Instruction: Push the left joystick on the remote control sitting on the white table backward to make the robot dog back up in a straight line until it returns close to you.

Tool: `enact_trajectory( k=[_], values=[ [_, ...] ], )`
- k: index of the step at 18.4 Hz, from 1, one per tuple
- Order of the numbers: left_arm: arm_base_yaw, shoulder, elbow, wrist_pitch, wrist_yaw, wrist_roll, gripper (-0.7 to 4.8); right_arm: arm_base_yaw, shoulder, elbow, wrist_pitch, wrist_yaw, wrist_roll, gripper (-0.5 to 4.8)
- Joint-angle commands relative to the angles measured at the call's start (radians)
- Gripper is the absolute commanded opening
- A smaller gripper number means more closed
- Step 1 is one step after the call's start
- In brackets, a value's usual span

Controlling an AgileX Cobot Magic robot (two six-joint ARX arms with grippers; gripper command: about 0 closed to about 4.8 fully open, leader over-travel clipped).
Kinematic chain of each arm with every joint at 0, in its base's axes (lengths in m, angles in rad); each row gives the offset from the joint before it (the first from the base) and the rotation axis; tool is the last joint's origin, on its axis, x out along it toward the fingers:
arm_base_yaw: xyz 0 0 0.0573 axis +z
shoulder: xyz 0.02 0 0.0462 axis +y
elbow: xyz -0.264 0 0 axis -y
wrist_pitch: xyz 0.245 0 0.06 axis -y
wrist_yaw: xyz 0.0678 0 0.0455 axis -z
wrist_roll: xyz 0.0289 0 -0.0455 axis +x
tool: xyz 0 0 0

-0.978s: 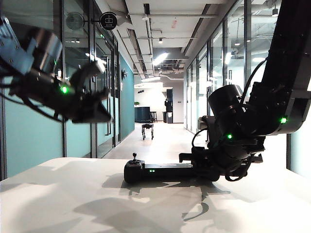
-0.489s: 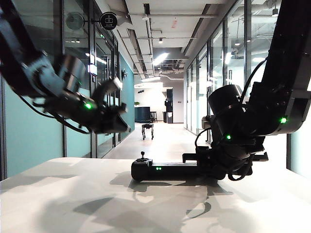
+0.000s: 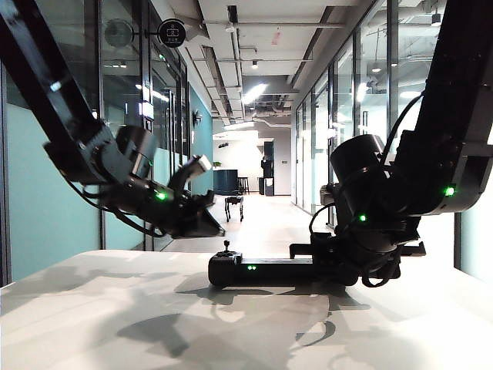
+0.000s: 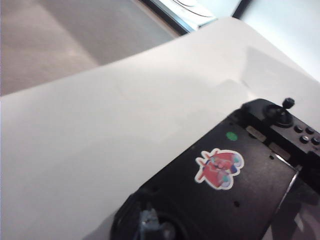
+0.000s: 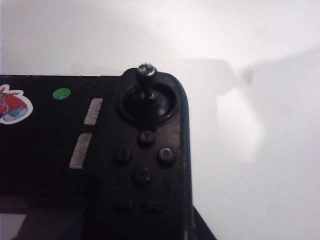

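Note:
The black remote control (image 3: 266, 270) lies on the white table (image 3: 108, 324). Its left joystick (image 3: 226, 247) stands up at the left end, and in the left wrist view it shows as a greyish knob (image 4: 150, 225) in a round recess. My left gripper (image 3: 216, 227) hangs just above and left of that stick without touching it; its jaws are shut on nothing. My right gripper (image 3: 327, 266) is shut on the controller's right end, beside the other joystick (image 5: 146, 72). The robot dog (image 3: 233, 206) stands far down the corridor.
Glass walls line the corridor on both sides. The controller (image 4: 235, 185) carries a red sticker (image 4: 219, 168) and a green dot (image 4: 231, 136) on its middle bar. Bare white tabletop (image 5: 250, 50) lies beyond the controller's end, and the table's far edge (image 4: 125, 55) drops to grey floor.
My left arm swung down and to the right, from high at the left to just over the controller's left end. The controller and right gripper shifted slightly right, then stopped. The dog stayed put.

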Motion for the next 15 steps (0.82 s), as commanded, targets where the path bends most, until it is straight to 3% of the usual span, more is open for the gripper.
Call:
enact_trajectory(
  k=[1,7,15],
  values=[
    [0.0,0.047,0.088,-0.058,0.015,0.041,-0.06,0.0,-0.007,0.003,0.026,0.008,0.004,2.07],
    [0.008,0.109,0.211,-0.175,0.086,0.154,-0.06,0.0,-0.007,0.003,0.026,0.008,0.004,2.07],
    [0.009,0.116,0.22,-0.185,0.103,0.237,-0.06,0.0,-0.007,0.003,0.026,0.008,0.004,2.07]
  ],
)
